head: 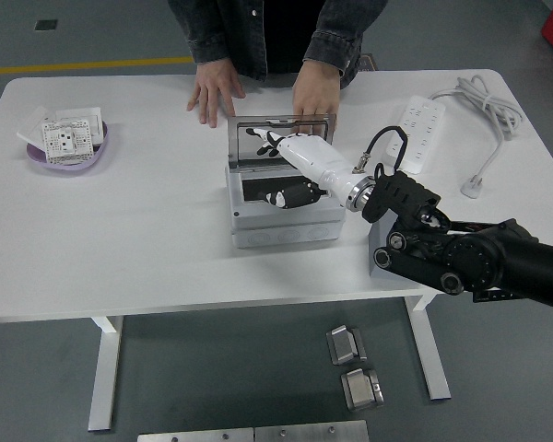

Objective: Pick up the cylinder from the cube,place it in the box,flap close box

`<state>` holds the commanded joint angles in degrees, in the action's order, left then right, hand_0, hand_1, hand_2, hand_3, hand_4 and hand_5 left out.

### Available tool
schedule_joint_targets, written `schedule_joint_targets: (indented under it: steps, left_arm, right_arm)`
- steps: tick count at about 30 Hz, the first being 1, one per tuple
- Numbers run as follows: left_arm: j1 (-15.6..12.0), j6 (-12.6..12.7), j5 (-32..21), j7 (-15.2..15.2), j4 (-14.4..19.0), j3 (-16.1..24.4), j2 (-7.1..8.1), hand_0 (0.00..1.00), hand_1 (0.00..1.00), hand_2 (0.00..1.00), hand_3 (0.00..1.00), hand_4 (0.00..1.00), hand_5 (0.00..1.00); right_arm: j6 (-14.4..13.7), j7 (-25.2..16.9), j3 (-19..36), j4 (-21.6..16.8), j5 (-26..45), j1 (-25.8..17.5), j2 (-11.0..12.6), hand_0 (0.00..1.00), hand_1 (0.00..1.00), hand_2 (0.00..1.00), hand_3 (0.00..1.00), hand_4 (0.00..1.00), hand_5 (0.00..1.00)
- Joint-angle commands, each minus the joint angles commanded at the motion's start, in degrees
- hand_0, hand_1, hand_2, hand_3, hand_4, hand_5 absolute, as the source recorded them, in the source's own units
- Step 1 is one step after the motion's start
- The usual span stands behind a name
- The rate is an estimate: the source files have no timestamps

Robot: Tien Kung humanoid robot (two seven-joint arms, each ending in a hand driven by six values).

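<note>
The right hand [275,145], white with dark fingertips, is reaching from 3 o'clock over the open box [284,214] at the table's [147,230] centre. Its fingers [258,134] are spreading loosely in front of the raised lid [281,122] and are gripping nothing. Below the hand, something dark is lying inside the box; whether it is the cylinder cannot be told. The black right arm [479,262] is running off toward 4 o'clock, with a grey cube [380,256] partly hidden under it. At 12 o'clock, a person is resting 2 hands on the table: 1 hand [214,92] flat, the other hand [315,92] touching the lid's top edge. A purple plate [37,157] of white parts is sitting at 10 o'clock, and a white power strip [415,129] at 2 o'clock.
</note>
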<state>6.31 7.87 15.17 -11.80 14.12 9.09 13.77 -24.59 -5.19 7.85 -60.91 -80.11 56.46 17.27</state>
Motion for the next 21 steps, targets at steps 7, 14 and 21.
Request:
schedule_joint_targets:
  steps: [7, 14, 21]
  left_arm:
    - [0.0, 0.0, 0.1, -0.1, 0.0, 0.1, 0.02, 0.652, 0.653, 0.623, 0.640, 0.570, 0.573]
    - [0.5, -0.1, 1.0, -0.3, 0.0, 0.6, 0.46, 0.651, 0.652, 0.621, 0.639, 0.568, 0.572]
    - [0.9, -0.1, 1.7, -0.5, 0.0, 1.0, 0.96, 0.651, 0.651, 0.621, 0.639, 0.568, 0.572]
  right_arm:
    - [1.8, 1.3, 6.0, -5.1, -0.7, 2.1, 2.5, 0.841, 0.708, 0.779, 0.998, 0.812, 0.302]
    - [2.0, -1.3, 3.7, 2.3, 6.8, 6.3, -0.1, 0.830, 0.689, 0.773, 0.998, 0.806, 0.318]
    - [2.2, -3.5, -2.4, 11.1, 16.0, 8.4, -3.6, 0.823, 0.688, 0.773, 0.993, 0.804, 0.342]
